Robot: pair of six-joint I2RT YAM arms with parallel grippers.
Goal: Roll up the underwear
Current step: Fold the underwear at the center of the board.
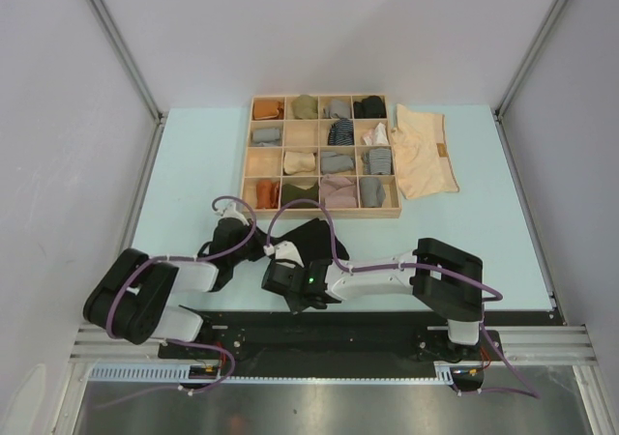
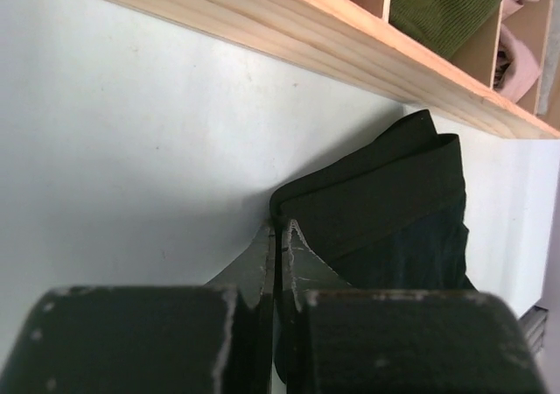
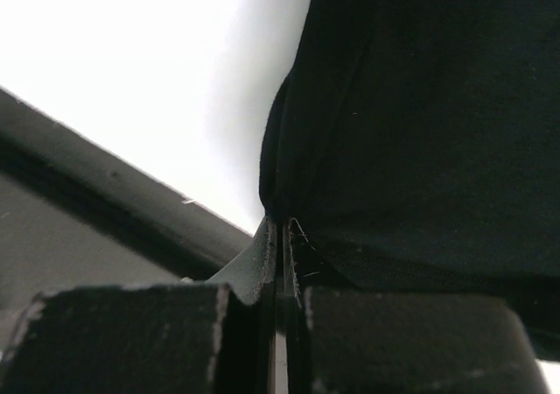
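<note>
Pale blue desk (image 1: pixel 193 193) fills a white-walled booth, with both arms bolted at its near edge and reaching inward toward each other. Nearest, the left hand (image 2: pixel 278 234) is closed tight, its tips pinching the folded edge of the black underwear (image 2: pixel 385 201) where the waistband doubles over. The right hand (image 3: pixel 280 228) is likewise shut on a pinch of the same black cloth at its near side. From above, this garment lies on the desk between the two hands, just in front of the wooden tray (image 1: pixel 319 213), bunched and partly folded but not yet a tight roll. Its rolling looks to be at the gripping stage, with the turning and tucking left to do. Further back, the tray's cells hold small bundles of grey, olive, striped and pink cloth. Rust-orange cloth (image 1: pixel 266 194) sits in the left column, and whether that is a finished roll cannot be told from this height. Farthest right, the cream underwear (image 1: pixel 426 150) lies spread flat on the desk, touching the tray's right wall, its tan label showing, untouched and unrolled. By this reckoning the task is somewhere around its middle at best: one piece in hand, one piece waiting.
</note>
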